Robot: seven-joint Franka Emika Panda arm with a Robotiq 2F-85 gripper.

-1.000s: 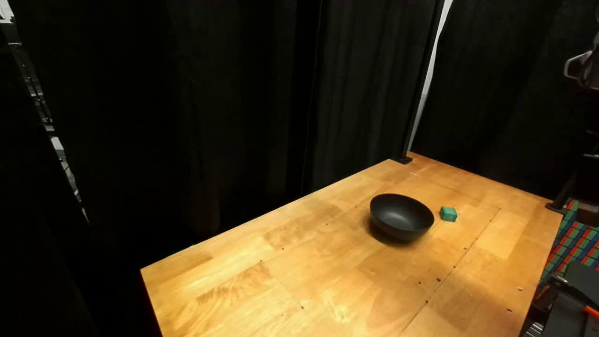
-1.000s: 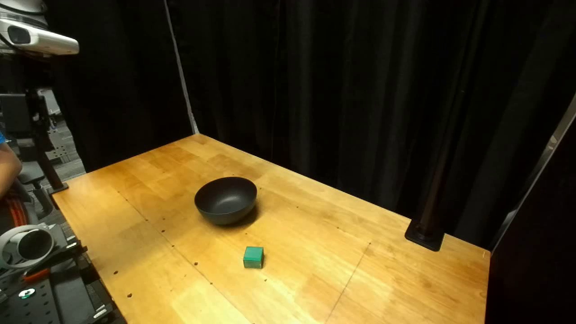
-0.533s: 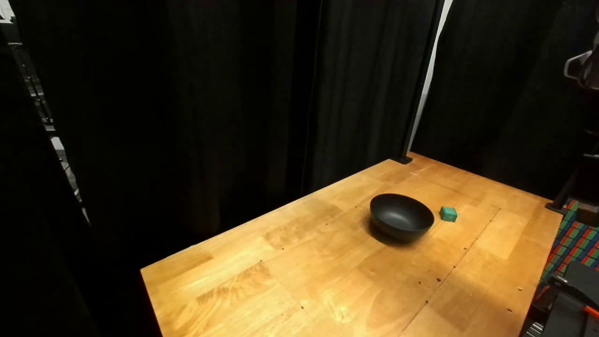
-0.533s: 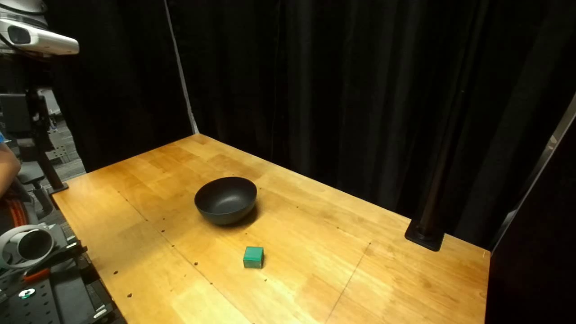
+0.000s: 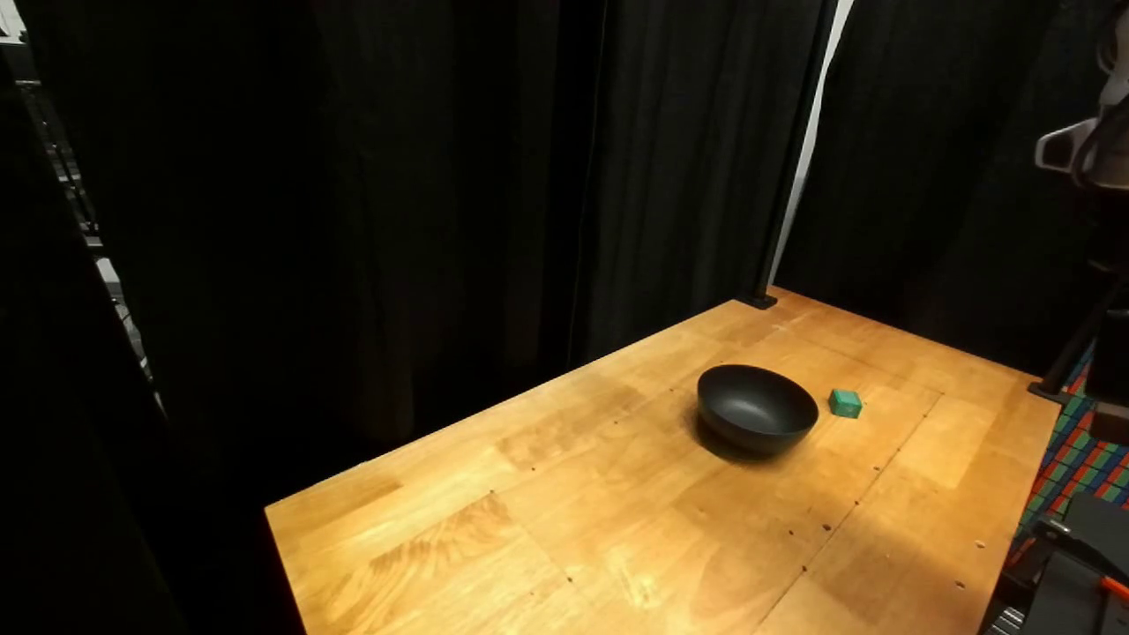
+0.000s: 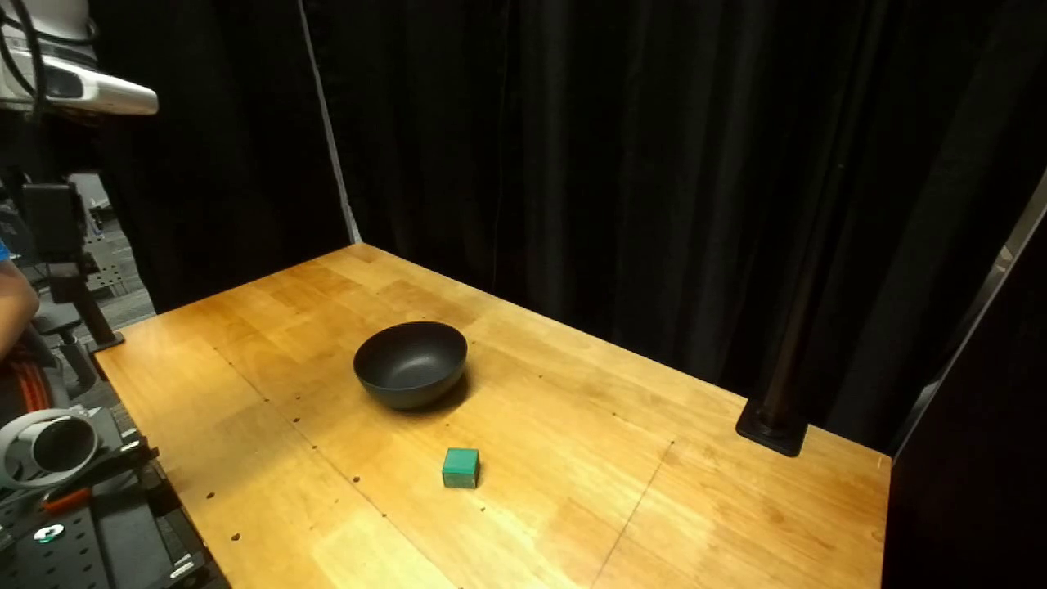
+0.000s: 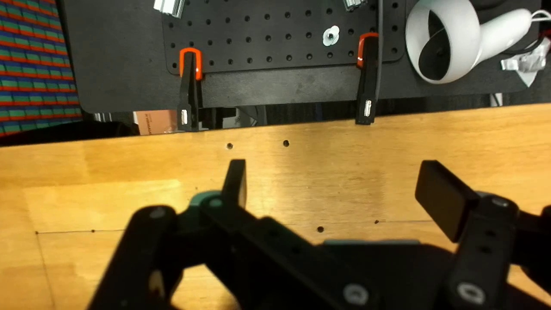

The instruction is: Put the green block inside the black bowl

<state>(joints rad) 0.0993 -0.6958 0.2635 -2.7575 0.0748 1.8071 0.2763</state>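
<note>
The green block [image 5: 845, 404] is a small cube lying on the wooden table, and it shows in both exterior views [image 6: 460, 468]. The black bowl [image 5: 757, 410] stands upright near it, apart from it, and looks empty; it also shows in both exterior views [image 6: 411, 364]. My gripper [image 7: 340, 189] is open in the wrist view, with nothing between its fingers and bare table wood behind them. Neither block nor bowl can be made out in the wrist view. In the exterior views my arm is at the picture's edge, away from both things, and its fingers are not clear.
The wooden table [image 6: 572, 491] has black post feet [image 6: 771, 427] at its edges. Beside the table is a black perforated board [image 7: 258, 38] with orange-tipped clamps [image 7: 189, 90] and a white ring-shaped controller [image 7: 443, 43]. Black curtains [image 5: 441, 220] hang behind the table.
My arm, still half a second ago, has moved a little inward from the picture's edge and slightly down in both exterior views. The block and bowl have not moved.
</note>
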